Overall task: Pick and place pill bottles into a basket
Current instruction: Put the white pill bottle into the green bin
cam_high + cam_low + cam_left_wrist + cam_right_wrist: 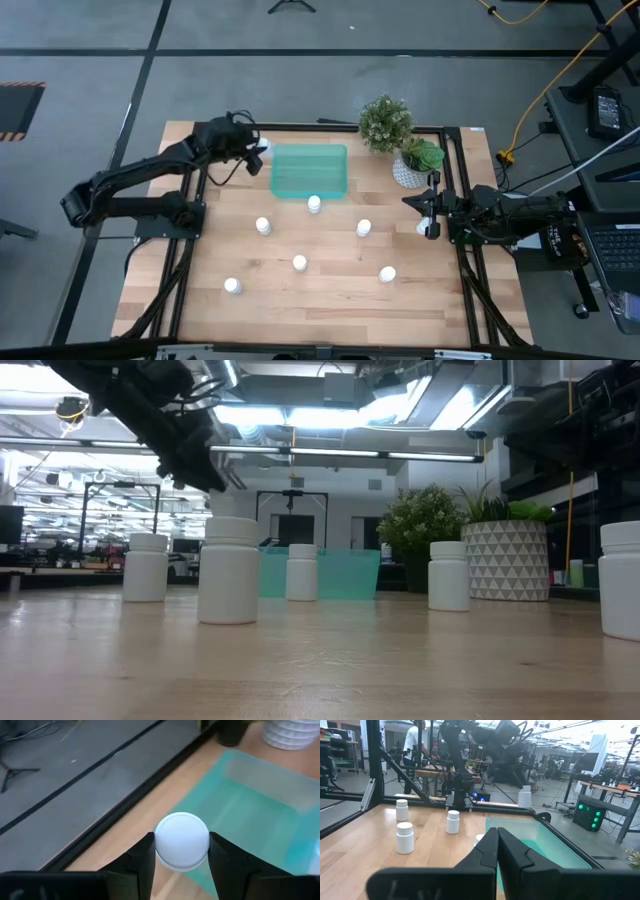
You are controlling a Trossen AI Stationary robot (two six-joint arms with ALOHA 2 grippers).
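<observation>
pill bottle (pixel 182 841) clamped between the left claw's (pixel 258 152) fingers, cap up, held in the air just beside the basket's (pixel 309 170) edge, the teal tray lying ahead of the claw. right claw (pixel 427 214) pressed together, holding nothing, parked near the plant pot (pixel 409 170). other bottles (pixel 299 263) stand on the table (pixel 330 300), one below the right claw, the rest well apart from both claws.
</observation>
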